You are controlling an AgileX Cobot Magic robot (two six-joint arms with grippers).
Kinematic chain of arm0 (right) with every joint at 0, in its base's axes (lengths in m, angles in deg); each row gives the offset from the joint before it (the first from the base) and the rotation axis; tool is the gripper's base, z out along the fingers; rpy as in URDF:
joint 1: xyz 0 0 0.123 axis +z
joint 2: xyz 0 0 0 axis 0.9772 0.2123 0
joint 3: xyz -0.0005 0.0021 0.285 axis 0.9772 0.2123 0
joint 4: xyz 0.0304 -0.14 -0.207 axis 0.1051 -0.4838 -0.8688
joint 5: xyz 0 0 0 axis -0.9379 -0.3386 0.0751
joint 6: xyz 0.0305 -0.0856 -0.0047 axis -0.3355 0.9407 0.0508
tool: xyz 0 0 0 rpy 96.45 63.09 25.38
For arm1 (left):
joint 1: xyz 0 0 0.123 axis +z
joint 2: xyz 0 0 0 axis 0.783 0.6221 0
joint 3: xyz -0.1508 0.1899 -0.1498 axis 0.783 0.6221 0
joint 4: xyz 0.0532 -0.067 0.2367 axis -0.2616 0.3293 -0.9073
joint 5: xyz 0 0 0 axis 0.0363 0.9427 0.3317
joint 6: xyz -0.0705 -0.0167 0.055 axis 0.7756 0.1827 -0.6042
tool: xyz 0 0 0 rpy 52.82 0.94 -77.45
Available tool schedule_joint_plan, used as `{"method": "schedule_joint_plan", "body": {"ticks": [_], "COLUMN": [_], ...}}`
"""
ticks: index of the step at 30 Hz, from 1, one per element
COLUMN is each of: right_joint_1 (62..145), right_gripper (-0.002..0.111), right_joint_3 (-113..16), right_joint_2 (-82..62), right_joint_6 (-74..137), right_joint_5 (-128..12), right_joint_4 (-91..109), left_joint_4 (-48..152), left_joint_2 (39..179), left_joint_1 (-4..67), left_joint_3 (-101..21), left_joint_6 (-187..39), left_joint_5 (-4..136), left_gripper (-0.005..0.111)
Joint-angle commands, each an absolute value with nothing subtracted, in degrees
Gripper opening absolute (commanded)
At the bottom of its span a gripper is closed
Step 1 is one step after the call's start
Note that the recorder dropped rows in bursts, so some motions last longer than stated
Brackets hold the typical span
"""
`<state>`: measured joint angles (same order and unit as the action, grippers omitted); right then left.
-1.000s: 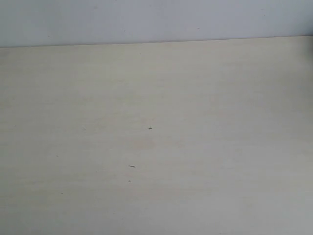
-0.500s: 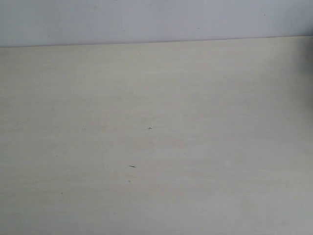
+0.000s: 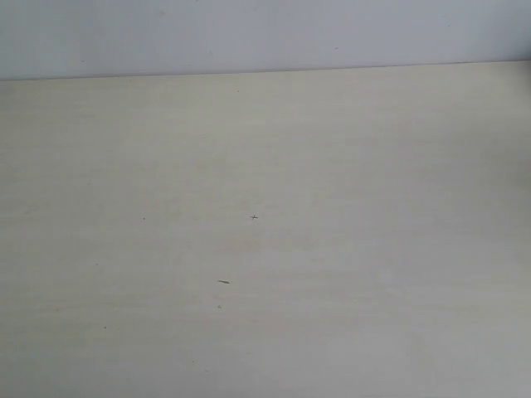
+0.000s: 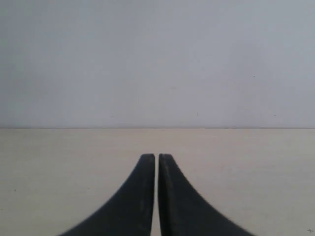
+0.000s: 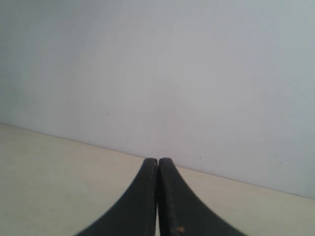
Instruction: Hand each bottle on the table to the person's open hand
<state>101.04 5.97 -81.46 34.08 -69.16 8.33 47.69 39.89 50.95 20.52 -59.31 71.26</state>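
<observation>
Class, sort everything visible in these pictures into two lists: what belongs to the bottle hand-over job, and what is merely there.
Belongs to the job: table; left hand, shut; right hand, shut. No bottles or person's palm in view.

Merely there: wall; tiny dark specks on the table.

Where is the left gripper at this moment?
Only the left wrist view shows the left gripper, shut and empty over the table, facing the wall.

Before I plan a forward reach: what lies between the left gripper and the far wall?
Only bare table, seen in the left wrist view: nothing stands between the shut left gripper and the wall.
</observation>
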Motion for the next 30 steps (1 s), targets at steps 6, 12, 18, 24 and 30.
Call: {"method": "schedule_joint_plan", "body": {"ticks": [6,12,18,24,30], "right_joint_1": [101.07,101.07,101.63,88.01,77.58], "right_gripper": [0.0,0.0,0.0,0.0,0.0], "right_joint_3": [6.16,6.16,6.16,10.25,16.46], "right_joint_2": [-81.78,-81.78,-81.78,-81.78,-81.78], "right_joint_6": [34.02,34.02,34.02,32.33,29.46], "right_joint_5": [-68.87,-68.87,-68.89,-65.05,-59.34], "right_joint_4": [8.34,8.34,8.34,8.72,8.72], "left_joint_4": [47.37,47.37,47.37,47.37,47.37], "left_joint_2": [39.49,39.49,39.49,39.49,39.49], "left_joint_1": [51.08,51.08,51.08,51.08,51.08], "left_joint_3": [20.64,20.64,20.64,20.64,20.64], "left_joint_6": [-59.03,-59.03,-59.16,-59.16,-59.16], "left_joint_5": [71.57,71.57,71.57,71.72,71.72], "left_gripper": [0.005,0.005,0.005,0.005,0.005]}}
